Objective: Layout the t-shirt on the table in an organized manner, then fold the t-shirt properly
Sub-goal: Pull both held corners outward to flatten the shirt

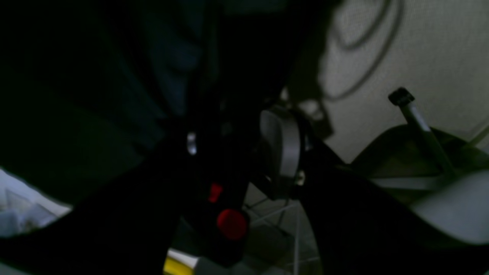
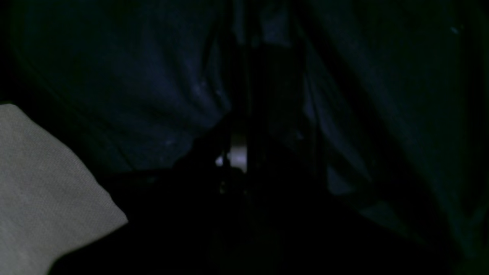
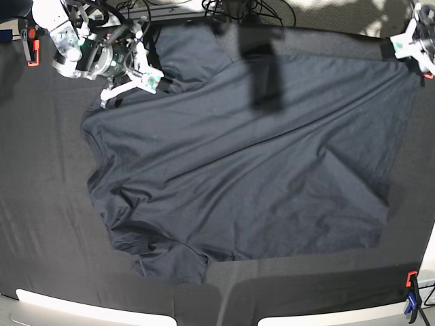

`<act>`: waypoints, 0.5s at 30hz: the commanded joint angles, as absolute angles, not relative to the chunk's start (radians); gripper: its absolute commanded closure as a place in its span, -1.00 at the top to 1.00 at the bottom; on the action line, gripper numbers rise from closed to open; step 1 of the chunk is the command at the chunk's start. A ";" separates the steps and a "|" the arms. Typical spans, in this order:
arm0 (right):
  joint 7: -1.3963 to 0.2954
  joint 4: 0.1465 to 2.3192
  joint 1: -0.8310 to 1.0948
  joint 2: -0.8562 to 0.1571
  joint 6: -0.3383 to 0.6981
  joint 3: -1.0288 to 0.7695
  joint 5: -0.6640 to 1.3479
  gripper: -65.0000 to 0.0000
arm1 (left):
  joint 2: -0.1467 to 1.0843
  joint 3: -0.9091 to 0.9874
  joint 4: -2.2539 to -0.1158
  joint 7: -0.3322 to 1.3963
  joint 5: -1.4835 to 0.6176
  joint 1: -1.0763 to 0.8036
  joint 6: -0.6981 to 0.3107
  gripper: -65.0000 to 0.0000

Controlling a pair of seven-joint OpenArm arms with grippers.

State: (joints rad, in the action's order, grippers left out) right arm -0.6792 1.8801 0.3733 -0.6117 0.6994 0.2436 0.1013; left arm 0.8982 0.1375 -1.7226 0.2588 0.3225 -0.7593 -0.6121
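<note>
Navy t-shirt (image 3: 251, 176) sprawls across counter (image 3: 41, 204), long axis left-right, collar left. Right gripper (image 3: 151, 83) at sleeve, nearer; left gripper (image 3: 401, 46) at hem corner. Jaws' state: left part open, right shut.

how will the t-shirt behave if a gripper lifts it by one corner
Probably floppy: the t-shirt lies in soft wrinkles and bunched folds on the table. Likely light, since the cloth looks thin. It would probably drag and crumple rather than slide flat.
</note>
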 commanded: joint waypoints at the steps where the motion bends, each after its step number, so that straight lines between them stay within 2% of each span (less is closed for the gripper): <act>1: -0.674 1.894 0.366 -0.623 0.697 0.238 0.102 -1.00 | 0.920 0.148 -1.728 0.253 0.333 -0.759 -0.585 -0.37; 5: -0.674 1.894 0.366 -0.623 0.697 0.238 0.108 -1.00 | 0.918 0.148 -1.727 0.253 0.332 -0.750 -0.550 -0.37; 15: -0.674 1.894 0.366 -0.623 0.697 0.238 0.108 -1.00 | 0.912 0.148 -1.728 0.260 0.305 -0.706 -0.549 -0.37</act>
